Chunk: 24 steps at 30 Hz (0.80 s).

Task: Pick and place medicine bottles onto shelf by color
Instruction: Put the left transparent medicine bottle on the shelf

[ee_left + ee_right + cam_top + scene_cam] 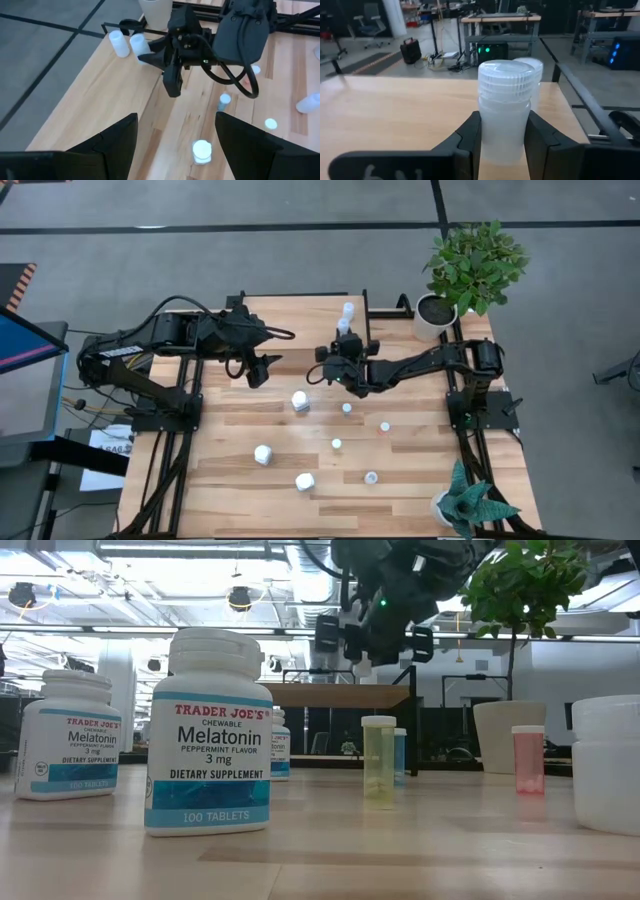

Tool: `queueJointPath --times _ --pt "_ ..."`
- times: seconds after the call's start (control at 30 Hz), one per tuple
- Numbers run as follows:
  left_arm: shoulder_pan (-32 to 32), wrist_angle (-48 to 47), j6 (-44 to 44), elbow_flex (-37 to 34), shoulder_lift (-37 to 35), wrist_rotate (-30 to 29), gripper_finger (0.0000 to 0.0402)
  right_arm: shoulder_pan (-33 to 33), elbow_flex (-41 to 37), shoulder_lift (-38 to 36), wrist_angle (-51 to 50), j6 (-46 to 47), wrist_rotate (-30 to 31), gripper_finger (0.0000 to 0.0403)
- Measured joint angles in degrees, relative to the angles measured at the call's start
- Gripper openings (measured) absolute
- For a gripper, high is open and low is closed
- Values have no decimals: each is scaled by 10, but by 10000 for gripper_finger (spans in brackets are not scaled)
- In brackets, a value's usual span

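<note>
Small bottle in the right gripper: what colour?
Frosted pale white bottle, ribbed cap; right wrist view shows it best.

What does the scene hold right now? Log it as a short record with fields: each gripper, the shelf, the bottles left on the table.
right gripper: over the shelf, shut on a pale bottle
held bottle: upright; whether it rests on the shelf cannot be told
shelf: a second pale bottle stands just behind the held one
left gripper: open, empty, above the table just in front of the shelf
table: three chunky white bottles and four small bottles remain
</note>
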Motion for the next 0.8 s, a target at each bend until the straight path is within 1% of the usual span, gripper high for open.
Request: queueJointPath --times 0.13,0.37,0.5,0.8 --pt "0 0 8 0 0 0 254 -7 0 0 -20 1 -48 113" --pt "0 0 8 0 0 0 254 -19 -6 0 -18 1 -59 118" --pt "0 0 8 0 0 0 254 -23 -6 0 -18 1 -79 139" --pt "0 0 7 0 0 0 254 -18 -6 0 -19 0 -88 203"
